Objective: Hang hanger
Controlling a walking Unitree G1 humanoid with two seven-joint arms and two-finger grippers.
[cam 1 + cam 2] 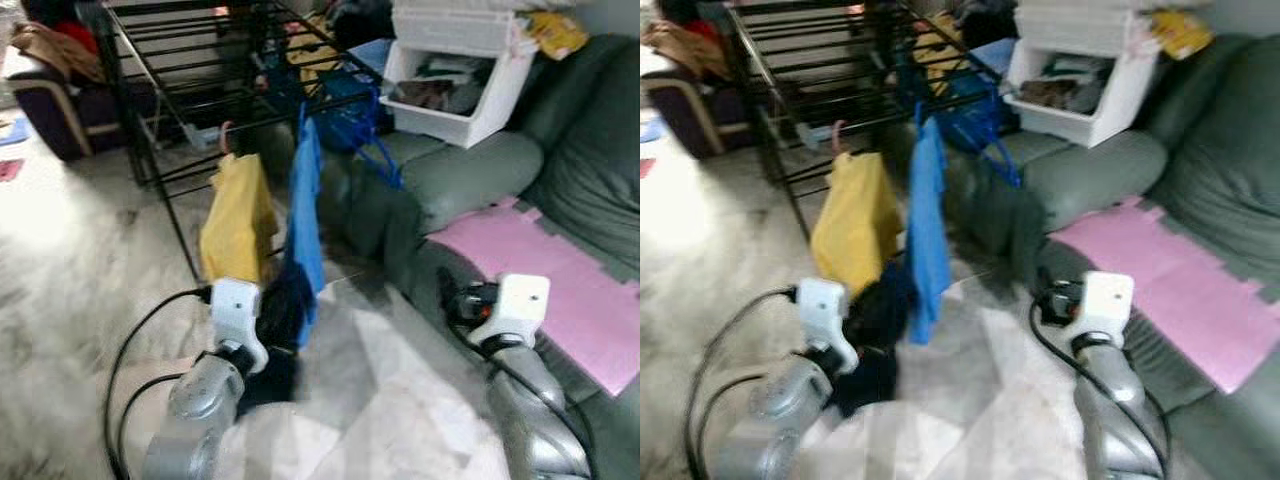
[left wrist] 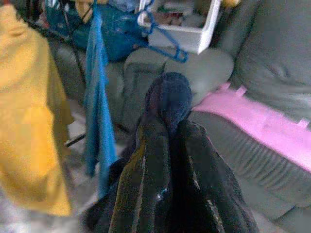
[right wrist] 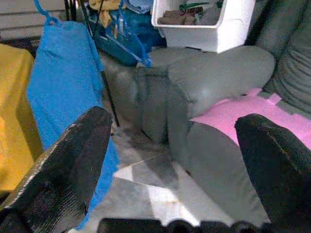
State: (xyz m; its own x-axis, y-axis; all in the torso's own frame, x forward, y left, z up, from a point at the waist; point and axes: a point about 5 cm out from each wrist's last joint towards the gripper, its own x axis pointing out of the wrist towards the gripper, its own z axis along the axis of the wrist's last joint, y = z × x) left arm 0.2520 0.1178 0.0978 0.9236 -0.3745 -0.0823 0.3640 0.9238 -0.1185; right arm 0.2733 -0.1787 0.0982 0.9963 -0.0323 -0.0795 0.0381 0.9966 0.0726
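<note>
A black drying rack (image 1: pixel 190 60) stands ahead on the left. From its near rail hang a yellow garment (image 1: pixel 238 220) and a blue garment (image 1: pixel 305 210). My left gripper (image 2: pixel 170 131) is low in front of them, shut on a dark navy garment (image 2: pixel 170 97) that drapes over its fingers and hides any hanger inside. An empty blue hanger (image 2: pixel 167 43) hangs from the end of the rack's rail, in front of the blue bag by the sofa arm. Off to the right, my right gripper (image 3: pixel 172 121) is open and holds nothing, near the sofa's front edge.
A grey-green sofa (image 1: pixel 470 170) fills the right side, with a pink mat (image 1: pixel 540 270) on its seat and a white bin (image 1: pixel 455 70) of clothes on its arm. An armchair (image 1: pixel 50 90) stands far left. Pale floor lies between rack and sofa.
</note>
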